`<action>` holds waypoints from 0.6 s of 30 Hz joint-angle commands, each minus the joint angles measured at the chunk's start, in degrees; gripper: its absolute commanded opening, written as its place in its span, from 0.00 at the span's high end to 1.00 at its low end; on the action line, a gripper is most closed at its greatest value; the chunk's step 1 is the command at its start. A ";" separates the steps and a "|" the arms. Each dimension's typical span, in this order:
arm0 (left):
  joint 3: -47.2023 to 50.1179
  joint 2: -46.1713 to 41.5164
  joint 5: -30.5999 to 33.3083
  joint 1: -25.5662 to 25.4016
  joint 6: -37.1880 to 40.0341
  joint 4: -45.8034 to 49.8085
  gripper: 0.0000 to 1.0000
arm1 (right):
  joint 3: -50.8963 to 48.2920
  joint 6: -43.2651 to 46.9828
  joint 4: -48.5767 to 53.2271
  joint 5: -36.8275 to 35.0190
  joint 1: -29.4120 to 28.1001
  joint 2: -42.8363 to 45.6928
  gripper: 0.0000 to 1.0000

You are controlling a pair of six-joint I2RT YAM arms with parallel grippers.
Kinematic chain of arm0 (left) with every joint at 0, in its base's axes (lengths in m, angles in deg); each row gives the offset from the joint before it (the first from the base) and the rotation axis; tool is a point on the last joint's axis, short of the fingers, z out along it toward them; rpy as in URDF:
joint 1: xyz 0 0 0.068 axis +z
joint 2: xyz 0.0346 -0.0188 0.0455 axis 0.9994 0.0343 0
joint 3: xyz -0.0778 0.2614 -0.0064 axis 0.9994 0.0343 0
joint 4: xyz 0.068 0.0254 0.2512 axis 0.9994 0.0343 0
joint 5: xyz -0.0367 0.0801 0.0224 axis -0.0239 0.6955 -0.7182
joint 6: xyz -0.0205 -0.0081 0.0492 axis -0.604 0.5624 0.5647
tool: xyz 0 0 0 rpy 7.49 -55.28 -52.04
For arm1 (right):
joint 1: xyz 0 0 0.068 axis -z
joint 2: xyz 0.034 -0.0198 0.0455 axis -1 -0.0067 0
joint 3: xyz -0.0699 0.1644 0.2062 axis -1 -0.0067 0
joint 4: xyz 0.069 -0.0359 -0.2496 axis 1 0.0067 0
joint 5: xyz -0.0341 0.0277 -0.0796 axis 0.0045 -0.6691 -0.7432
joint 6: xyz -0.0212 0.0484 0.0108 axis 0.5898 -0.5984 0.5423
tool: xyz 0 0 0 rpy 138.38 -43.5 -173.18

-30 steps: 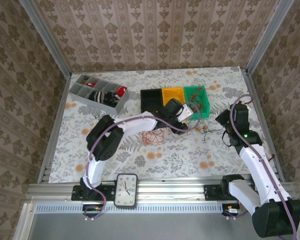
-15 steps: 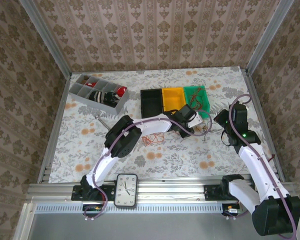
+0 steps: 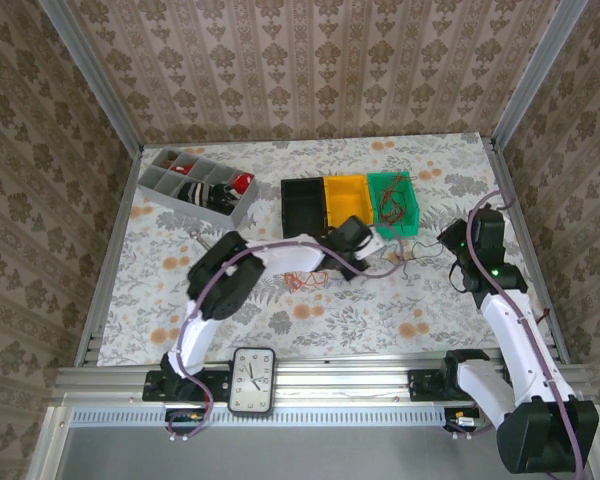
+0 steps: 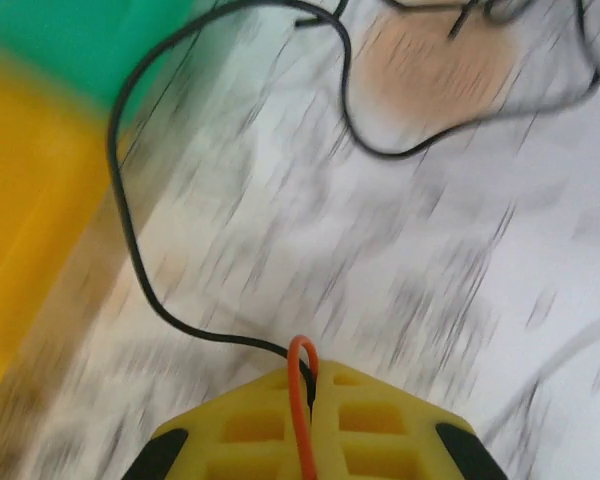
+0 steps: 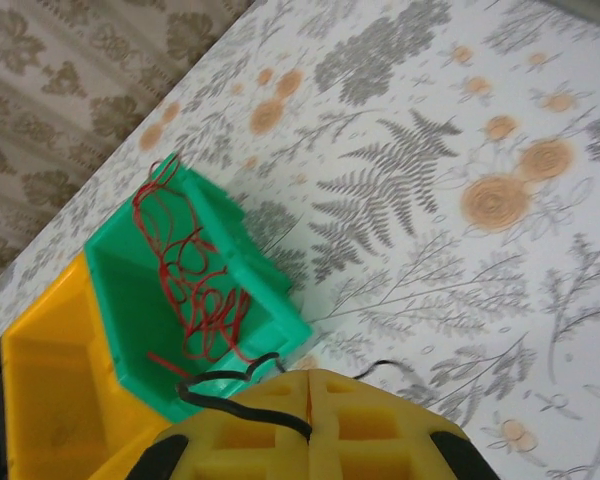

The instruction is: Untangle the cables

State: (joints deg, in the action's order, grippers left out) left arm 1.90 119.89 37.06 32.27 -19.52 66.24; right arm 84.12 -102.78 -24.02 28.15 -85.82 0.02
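Where the floral counter (image 3: 310, 320) spreads between papered walls, the two arms reach inward from its near edge, with a clock (image 3: 252, 380) lying between their bases. A grey tray (image 3: 180, 205) sits far left. At the back stand a black bin (image 3: 302, 200), a yellow bin (image 3: 342, 187) and a green bin (image 3: 405, 195) in a row, touching.

The left end effector (image 3: 368, 245) lies just in front of the yellow bin. In the left wrist view it (image 4: 302, 385) is clenched on an orange cable (image 4: 300, 400), with a dark cable (image 4: 130, 250) running out of the same seam across the counter. The right end effector (image 3: 450, 240) is near the green bin's right corner. In its own view (image 5: 308, 390) the pads are clenched, the dark cable (image 5: 240, 395) entering between them.

Red cables (image 3: 390, 203) coil inside the green bin (image 5: 255, 265). An orange bundle (image 3: 305, 275) lies beside the left arm. Dark cables (image 3: 410, 258) lie between the two end effectors.
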 commanded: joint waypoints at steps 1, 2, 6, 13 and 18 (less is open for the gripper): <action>10.20 -10.14 2.59 3.23 -5.00 -0.04 1.00 | 1.41 2.68 2.47 -1.35 3.51 0.97 0.98; 13.88 -13.00 2.24 3.77 -5.92 0.04 1.00 | 1.46 3.12 2.64 -1.24 4.86 0.97 0.98; 23.52 -20.58 2.33 5.82 -10.33 -0.79 1.00 | 1.83 4.03 3.72 -3.83 8.07 1.06 0.98; 31.73 -24.80 1.21 11.32 -16.17 -5.13 1.00 | 3.99 6.63 4.45 -4.65 11.33 1.14 0.98; 29.71 -22.86 -0.77 11.22 -15.39 -6.72 1.00 | 8.06 8.82 4.06 -0.11 6.28 1.90 0.97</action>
State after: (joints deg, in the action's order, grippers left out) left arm 32.87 96.26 37.94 43.65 -33.53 61.62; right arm 88.08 -97.01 -20.26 26.03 -76.42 0.39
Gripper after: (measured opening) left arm 0.044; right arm 0.042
